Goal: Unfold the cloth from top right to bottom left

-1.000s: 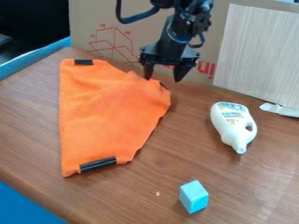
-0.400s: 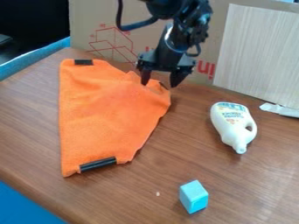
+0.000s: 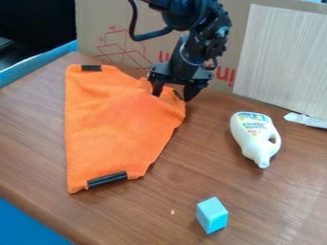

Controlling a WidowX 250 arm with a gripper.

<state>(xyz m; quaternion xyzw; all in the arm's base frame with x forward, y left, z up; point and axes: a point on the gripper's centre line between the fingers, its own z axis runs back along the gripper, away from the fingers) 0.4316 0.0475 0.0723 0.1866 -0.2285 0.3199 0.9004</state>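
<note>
Down and slightly left comes the black two-finger gripper (image 3: pixel 172 94), lower than a moment ago, its fingers apart and straddling the upper-right corner of the orange, roughly triangular fabric cloth (image 3: pixel 121 124)! Spread over the left part of the brown wood-grain table (image 3: pixel 191 165), that cloth shows one black strip (image 3: pixel 91 68) at its upper left and another (image 3: pixel 107 179) at its bottom edge, while the white plastic bottle with a handle (image 3: pixel 252 136) lies over to the right, above a light-blue block (image 3: pixel 211 215).

Cardboard (image 3: pixel 96 19) behind brown table (image 3: pixel 32 134). Pale panel (image 3: pixel 287 57), right. Upper left dark area (image 3: pixel 38 21), perhaps floor.
</note>
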